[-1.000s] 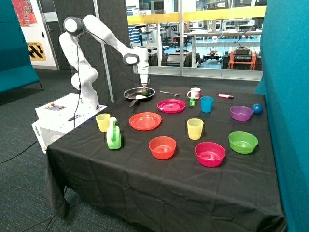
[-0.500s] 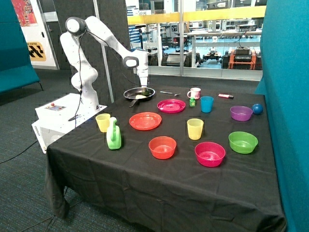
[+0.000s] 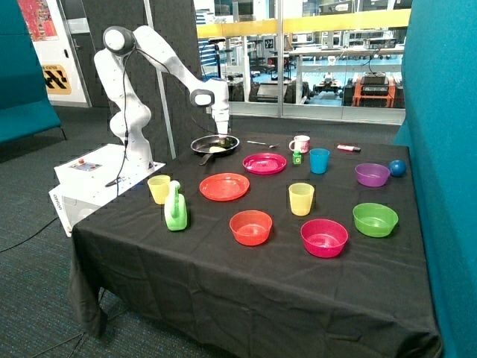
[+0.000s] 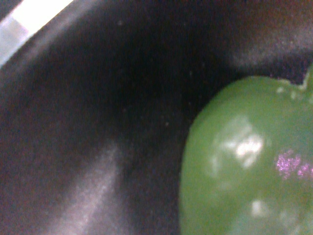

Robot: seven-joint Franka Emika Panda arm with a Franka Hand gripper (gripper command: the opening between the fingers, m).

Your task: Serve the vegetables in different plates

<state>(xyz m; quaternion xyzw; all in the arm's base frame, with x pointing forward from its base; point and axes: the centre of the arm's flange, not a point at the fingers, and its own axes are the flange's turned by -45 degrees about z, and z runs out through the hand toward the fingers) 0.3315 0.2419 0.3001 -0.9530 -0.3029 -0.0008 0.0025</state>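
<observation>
Both vegetables, the green one (image 4: 249,161) and the yellow one (image 3: 217,149), lay in the black pan (image 3: 203,143). My gripper (image 3: 222,134) hung low over the green one; whether my jaws were parted I could not tell. The red plate (image 3: 224,186) and pink plate (image 3: 264,162) held nothing.

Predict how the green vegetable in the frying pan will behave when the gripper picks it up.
The green vegetable shows bright highlights in the wrist view, so its skin looks smooth and possibly slippery. Its rounded, bulging side suggests it could roll across the black frying pan if nudged. The gripper hangs directly over it.
</observation>
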